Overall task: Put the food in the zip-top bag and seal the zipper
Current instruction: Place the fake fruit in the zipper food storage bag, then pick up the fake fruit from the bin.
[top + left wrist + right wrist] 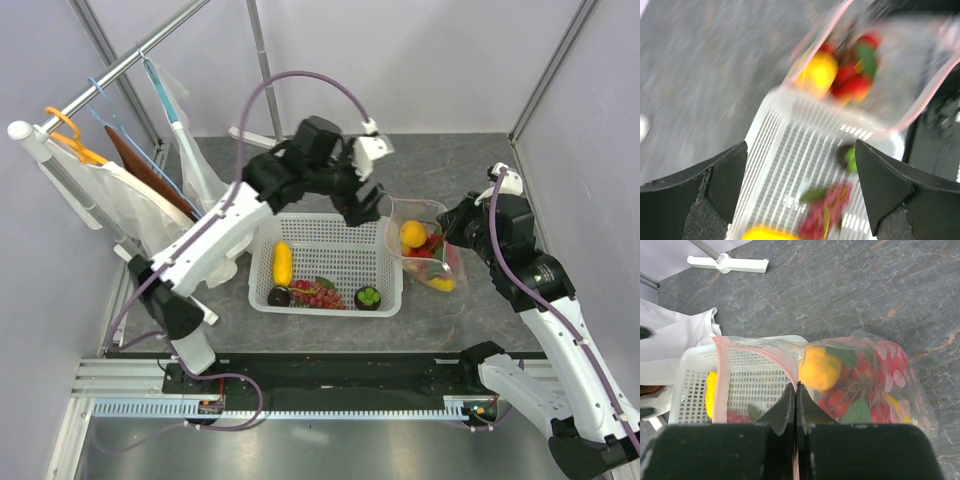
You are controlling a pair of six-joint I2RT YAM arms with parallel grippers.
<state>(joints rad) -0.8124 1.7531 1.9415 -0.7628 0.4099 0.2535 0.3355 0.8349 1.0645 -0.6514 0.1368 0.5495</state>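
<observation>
Left gripper (366, 210): my fingers (720, 185) stand spread wide with nothing between them. It hangs over the 1 o'clock corner of the white mesh basket (330, 222). My wrist view is motion-blurred, but it shows the basket floor below and the bag mouth at 1 o'clock.

Right gripper (796, 407): my jaws are pressed together on the zipper (757, 351), pinching the pink strip where it comes down to them. The mouth of the zip-top bag (428, 262) stands open toward the basket.

Location of the bag: on the grey table (300, 165), touching the basket's 3 o'clock side, with its mouth lip overhanging the basket rim in my right wrist view.

Contents of the bag: an orange (412, 234) near the mouth, red fruits (865, 390) with green leaves (857, 412) behind it, and a yellow piece (443, 284) at the 5 o'clock end.

Contents of the basket: a yellow mango (283, 262) at 9 o'clock, and along the 6 o'clock wall a mangosteen (279, 296), purple grapes (318, 294) and a second mangosteen (368, 297).

The zipper is unsealed.
</observation>
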